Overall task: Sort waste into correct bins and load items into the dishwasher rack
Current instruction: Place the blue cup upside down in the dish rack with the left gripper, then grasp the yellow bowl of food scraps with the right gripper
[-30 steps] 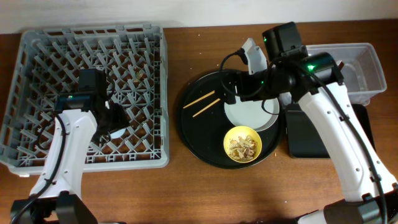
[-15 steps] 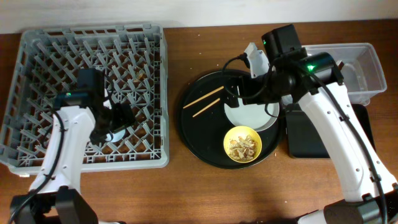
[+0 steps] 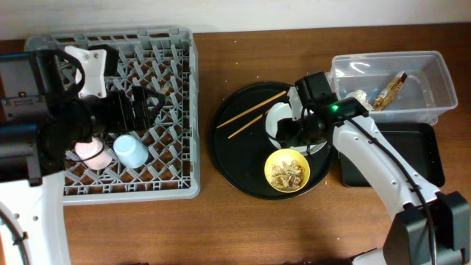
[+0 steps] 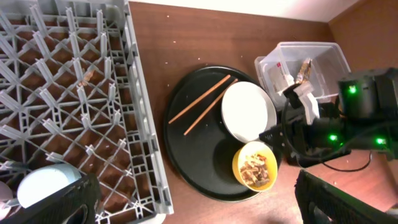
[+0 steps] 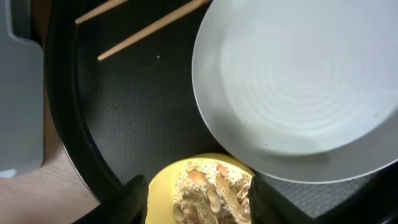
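Compared with half a second ago, the left arm is lifted off the dishwasher rack (image 3: 147, 35). The pink cup (image 3: 93, 152) and light-blue cup (image 3: 132, 151) are now uncovered among its pegs, near the desk's (image 3: 210, 221) left edge. The left pincer (image 4: 196, 199) is released, its fingers wide apart. The right pincer (image 5: 198, 202) has been lowered over the white plate (image 5: 298, 87) toward the yellow bowl (image 5: 161, 186) of food scraps (image 5: 211, 193). It is part open, still short of the bowl. Bare desk is left between the rack and the round black tray (image 3: 235, 158), where the chopsticks (image 3: 254, 114) lie. The wrapper (image 3: 390, 88) and tissue (image 3: 358, 96) are seen in the clear tub (image 3: 441, 73) at the far-right corner. Overhead, the plate is partly hidden by the right arm.
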Motion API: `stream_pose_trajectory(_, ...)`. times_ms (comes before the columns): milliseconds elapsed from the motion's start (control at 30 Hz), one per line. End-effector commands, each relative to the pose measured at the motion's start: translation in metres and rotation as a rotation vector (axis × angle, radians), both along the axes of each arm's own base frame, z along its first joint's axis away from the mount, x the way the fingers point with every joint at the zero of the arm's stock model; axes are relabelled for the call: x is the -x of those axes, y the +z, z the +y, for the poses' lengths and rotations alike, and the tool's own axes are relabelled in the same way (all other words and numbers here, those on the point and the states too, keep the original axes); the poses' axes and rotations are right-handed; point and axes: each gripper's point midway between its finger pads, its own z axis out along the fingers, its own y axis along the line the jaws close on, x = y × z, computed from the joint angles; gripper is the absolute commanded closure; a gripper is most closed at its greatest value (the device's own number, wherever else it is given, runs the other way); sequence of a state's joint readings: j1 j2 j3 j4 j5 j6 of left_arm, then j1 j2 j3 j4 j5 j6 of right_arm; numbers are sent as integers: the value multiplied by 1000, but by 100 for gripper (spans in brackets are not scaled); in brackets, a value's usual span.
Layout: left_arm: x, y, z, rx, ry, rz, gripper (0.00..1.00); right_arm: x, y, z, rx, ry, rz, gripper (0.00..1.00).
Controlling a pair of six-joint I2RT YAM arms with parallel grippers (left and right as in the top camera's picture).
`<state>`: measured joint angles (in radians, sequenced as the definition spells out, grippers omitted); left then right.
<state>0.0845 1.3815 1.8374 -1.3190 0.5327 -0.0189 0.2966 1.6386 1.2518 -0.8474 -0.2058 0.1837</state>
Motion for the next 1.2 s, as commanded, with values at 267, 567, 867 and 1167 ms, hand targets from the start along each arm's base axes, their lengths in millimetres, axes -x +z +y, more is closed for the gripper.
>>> stream_pose_trajectory(267,3,7,-3,0,-27,-29,1,7,2,40,25,174,-75,36)
stream_pose_trajectory(567,3,7,-3,0,-27,-29,1,4,4,42,11,151,-83,28)
stream_pose_trajectory(867,3,7,-3,0,-27,-29,1,4,4,42,9,152,-82,24)
stream_pose_trajectory(1167,3,7,-3,0,-27,-29,1,4,4,44,1,156,-85,18)
